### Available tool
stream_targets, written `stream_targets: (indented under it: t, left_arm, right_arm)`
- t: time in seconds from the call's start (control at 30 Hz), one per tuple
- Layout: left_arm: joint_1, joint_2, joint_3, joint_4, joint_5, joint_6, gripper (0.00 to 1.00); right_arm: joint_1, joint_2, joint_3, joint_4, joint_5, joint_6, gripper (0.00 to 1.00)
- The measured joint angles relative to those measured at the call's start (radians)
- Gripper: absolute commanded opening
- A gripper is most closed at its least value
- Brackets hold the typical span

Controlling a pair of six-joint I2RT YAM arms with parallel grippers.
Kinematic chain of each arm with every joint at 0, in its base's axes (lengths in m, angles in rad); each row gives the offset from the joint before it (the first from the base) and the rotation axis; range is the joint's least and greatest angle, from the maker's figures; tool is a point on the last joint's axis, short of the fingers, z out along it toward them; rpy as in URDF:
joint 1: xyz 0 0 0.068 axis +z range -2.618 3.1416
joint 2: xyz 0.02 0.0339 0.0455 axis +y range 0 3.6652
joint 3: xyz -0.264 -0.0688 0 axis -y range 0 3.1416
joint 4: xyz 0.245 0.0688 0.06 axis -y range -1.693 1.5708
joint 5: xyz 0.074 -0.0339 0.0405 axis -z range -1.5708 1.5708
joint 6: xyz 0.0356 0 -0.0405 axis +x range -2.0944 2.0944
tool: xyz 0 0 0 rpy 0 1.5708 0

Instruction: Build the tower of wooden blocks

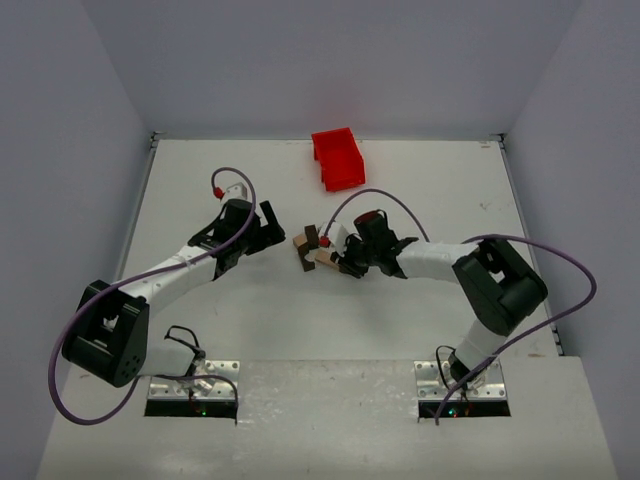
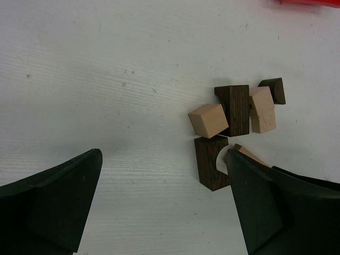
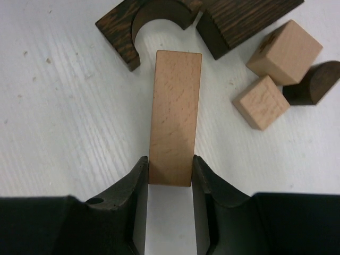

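The right pincer (image 3: 170, 172) is gripping the near end of a pale plank (image 3: 175, 114), its jaws narrowed onto the plank's two long sides. To the left, the left pincer (image 2: 162, 204) is hanging wide open and holding nothing, just beside the blocks.

The wood block tower is not standing yet. Its pieces are lying as a loose cluster (image 1: 312, 248) in the middle of the worktop (image 1: 250, 330), between the two pincers. Just past the plank's free end a dark arch block (image 3: 127, 32) is lying flat, with a dark bar (image 3: 249, 18) close beside it. Two pale cubes (image 3: 284, 52) and a dark half-round (image 3: 316, 82) are sitting on the cluster's far side. At the far edge a red bin (image 1: 338, 158) is standing well apart from it all.

By my judgement the build is only starting, with a first piece being picked. The next move is calling for a clean lift away from the arch, then a level placement on a bare patch or across steady supports.

The plank is still resting on the worktop, not raised. The arch and bar are running off the top of the right wrist view. In the left wrist view a finger (image 2: 260, 207) is covering most of the plank. From above, the blocks are too small to sort, and the bin's inside is unreadable.
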Motion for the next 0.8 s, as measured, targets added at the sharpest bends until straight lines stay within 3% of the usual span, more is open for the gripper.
stream_targets:
  t: [0.37,0.8]
  left_arm:
    - [0.000,0.000,0.000,-0.002,0.001,0.020,1.00]
    - [0.000,0.000,0.002,-0.003,-0.013,0.023,1.00]
  right_arm:
    - [0.000,-0.315,-0.125,-0.004,0.038,-0.009,0.14]
    - [0.028,-0.385,-0.167,-0.046,-0.062,-0.027,0.15]
